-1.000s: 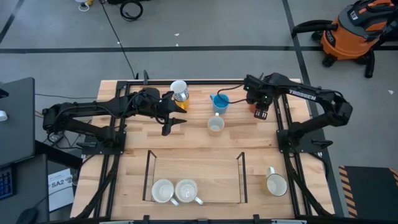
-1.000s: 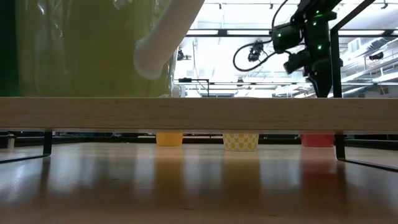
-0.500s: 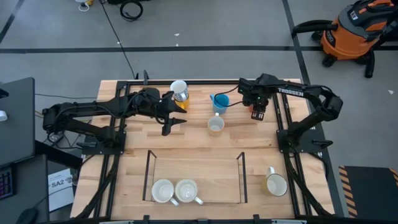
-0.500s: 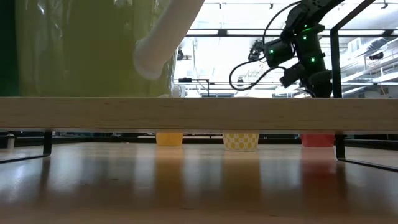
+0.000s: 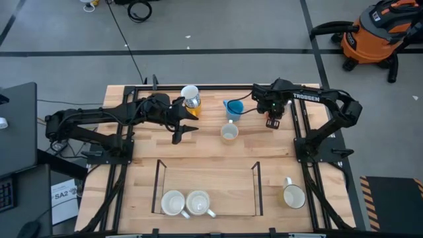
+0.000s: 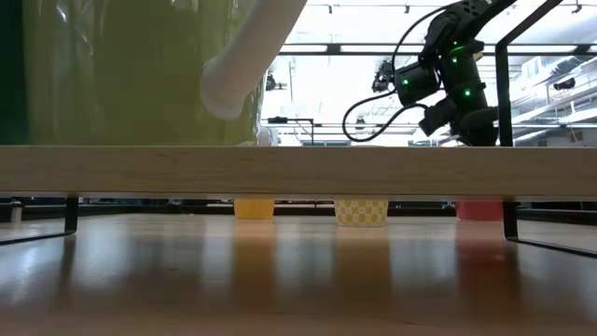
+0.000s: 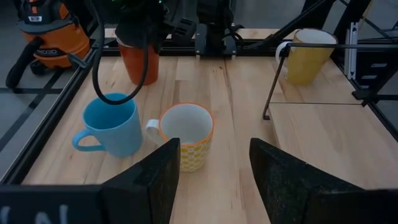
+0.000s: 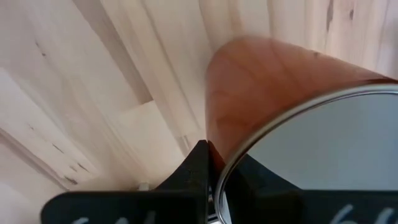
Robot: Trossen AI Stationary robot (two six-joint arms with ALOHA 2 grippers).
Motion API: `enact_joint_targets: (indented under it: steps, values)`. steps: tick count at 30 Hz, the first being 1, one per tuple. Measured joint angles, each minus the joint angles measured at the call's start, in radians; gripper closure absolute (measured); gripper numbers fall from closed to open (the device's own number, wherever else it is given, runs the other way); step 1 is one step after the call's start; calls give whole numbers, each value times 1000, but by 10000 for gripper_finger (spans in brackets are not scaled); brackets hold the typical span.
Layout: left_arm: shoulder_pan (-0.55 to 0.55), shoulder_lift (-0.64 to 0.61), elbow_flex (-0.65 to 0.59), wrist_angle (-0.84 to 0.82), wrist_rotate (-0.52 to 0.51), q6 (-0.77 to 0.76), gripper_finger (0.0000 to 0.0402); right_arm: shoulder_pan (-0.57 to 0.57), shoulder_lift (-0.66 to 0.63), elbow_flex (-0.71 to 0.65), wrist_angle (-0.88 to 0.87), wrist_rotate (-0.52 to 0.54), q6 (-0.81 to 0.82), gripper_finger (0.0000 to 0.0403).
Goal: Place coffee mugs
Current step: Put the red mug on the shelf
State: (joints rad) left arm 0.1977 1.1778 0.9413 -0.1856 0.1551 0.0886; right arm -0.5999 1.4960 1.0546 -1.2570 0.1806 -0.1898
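The right hand (image 5: 273, 121) sat at the far right part of the desk (image 5: 211, 165), its two fingers (image 8: 200, 163) pinched together on the rim of the red-brown mug (image 8: 273, 93), one finger outside the wall and one inside. That mug (image 7: 138, 61) stood upright beside the desk's metal frame, just beyond the blue mug (image 5: 233, 108) and the yellow-patterned mug (image 5: 229, 133). The left hand (image 5: 186, 131) hovered over the middle of the desk with its fingers (image 7: 155, 177) spread wide and nothing between them, the yellow-patterned mug (image 7: 188, 136) straight ahead of it. Two white mugs (image 5: 187, 203) stood together near the front edge, and a yellow mug (image 5: 293, 196) stood at the front right
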Motion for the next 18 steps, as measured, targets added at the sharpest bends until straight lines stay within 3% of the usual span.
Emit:
enact_joint_targets:
  steps: [10,18]
  values:
    - [0,0,0,0,0,0,203,0,-3,1,-6,-107,312,367]
    - [0,0,0,0,0,0,203,0,-4,2,-9,-243,667,366]
